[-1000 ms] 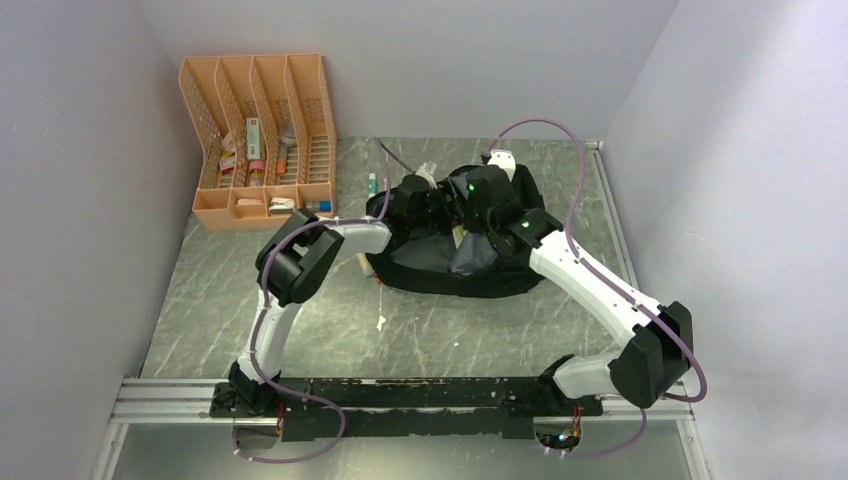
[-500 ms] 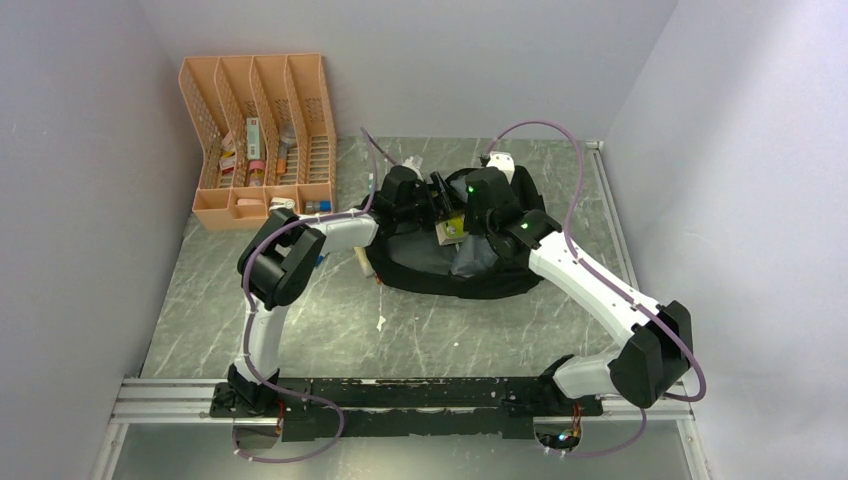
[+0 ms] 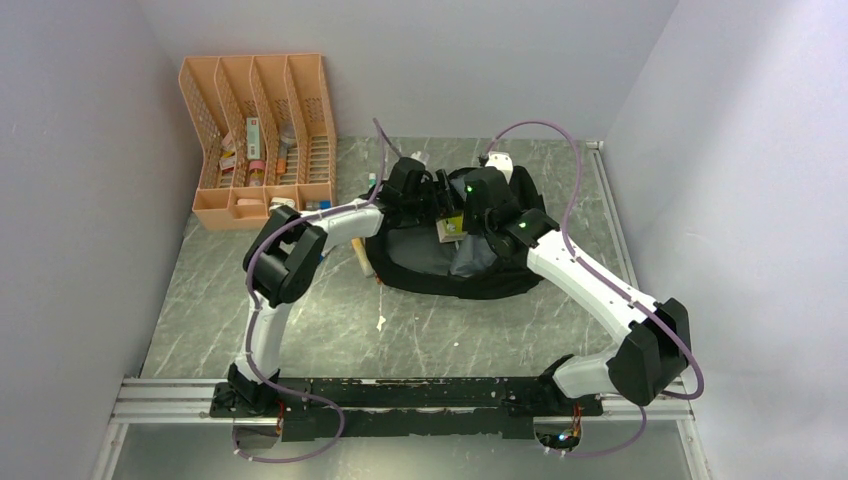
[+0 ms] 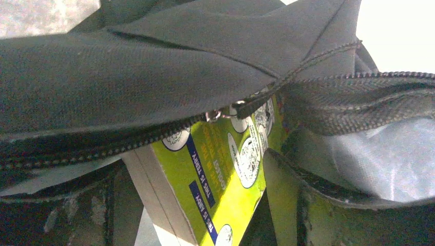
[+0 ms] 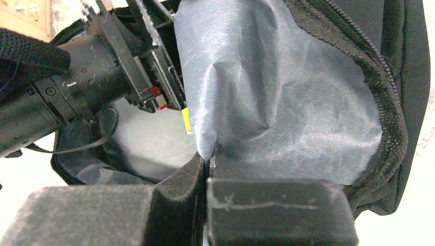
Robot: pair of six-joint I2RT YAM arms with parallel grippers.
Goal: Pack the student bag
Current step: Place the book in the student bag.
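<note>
The student bag [image 3: 470,280] lies in the middle of the table, black with its zipper undone and its grey lining [image 5: 277,87] showing. My left gripper [image 4: 200,169] is at the bag's mouth, its fingers set wide on either side of a yellow-green cardboard box [image 4: 225,174]. The box is tilted and pokes under the zipper edge of the bag [image 4: 128,77]. From above, the box [image 3: 449,226] sits between the two wrists. My right gripper [image 5: 208,156] is shut on a fold of the lining and holds it up.
An orange mesh organiser [image 3: 260,140] with small items stands at the back left. A small tube [image 3: 372,183] and a wooden piece [image 3: 357,258] lie left of the bag, and a white scrap [image 3: 381,322] lies in front of it. Walls close in on three sides.
The yellow-green box has come into view at the bag's mouth in the left gripper. The left wrist has shifted slightly toward the back. The right arm has stayed put.
</note>
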